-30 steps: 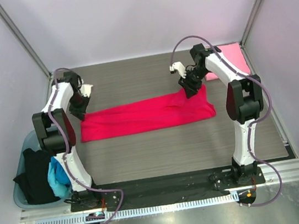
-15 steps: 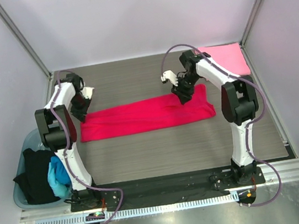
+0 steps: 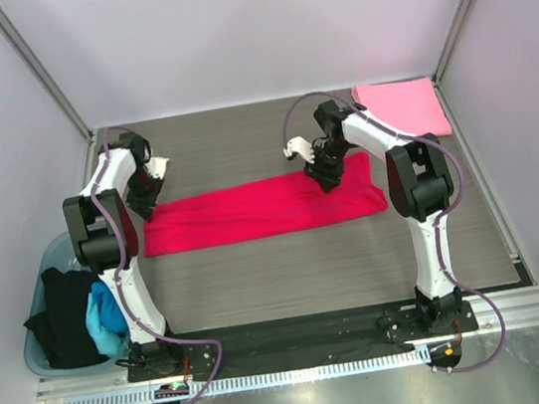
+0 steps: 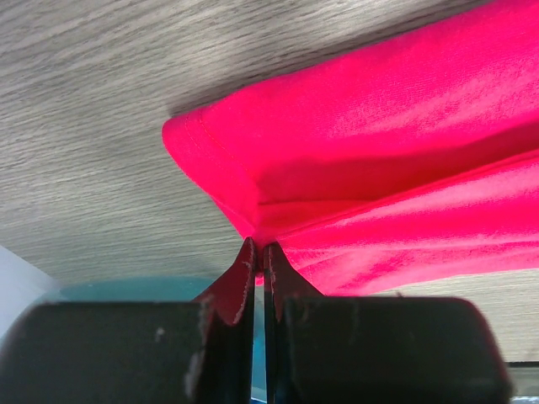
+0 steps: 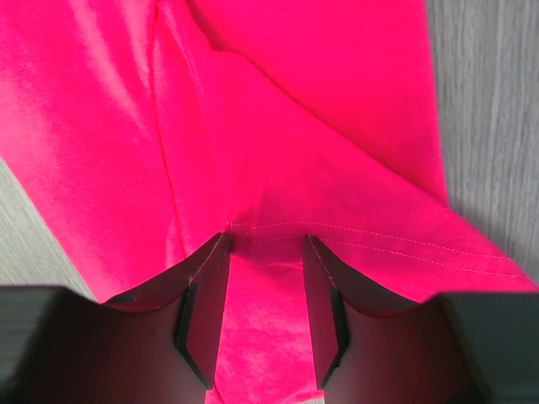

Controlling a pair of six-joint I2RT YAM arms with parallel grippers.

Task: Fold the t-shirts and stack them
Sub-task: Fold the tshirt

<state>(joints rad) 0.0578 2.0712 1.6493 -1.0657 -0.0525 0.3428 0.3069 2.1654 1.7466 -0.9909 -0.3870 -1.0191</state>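
The grey wood-grain table (image 3: 289, 270) carried almost everything. Across its middle, running from the left edge toward the right, lay the crimson t-shirt (image 3: 251, 212), folded into one long flat band. Off the table's left edge, by the near corner, stood a pale blue bin (image 3: 43, 362). A folded pink t-shirt (image 3: 402, 108) sat flat in the far right corner of the table, well apart from the crimson one. A black t-shirt (image 3: 63, 316) slumped in the bin and over its rim, with a bright blue t-shirt (image 3: 103, 321) bunched just beside it.

My left gripper (image 4: 259, 257) was at the crimson band's left end, jaws pressed together on the cloth's folded corner, whose creases ran into my fingertips. My right gripper (image 5: 265, 240) was down on the band's right part, near its far edge. Its jaws stood partly apart, and a stitched hem lay flat across the gap, not pinched.
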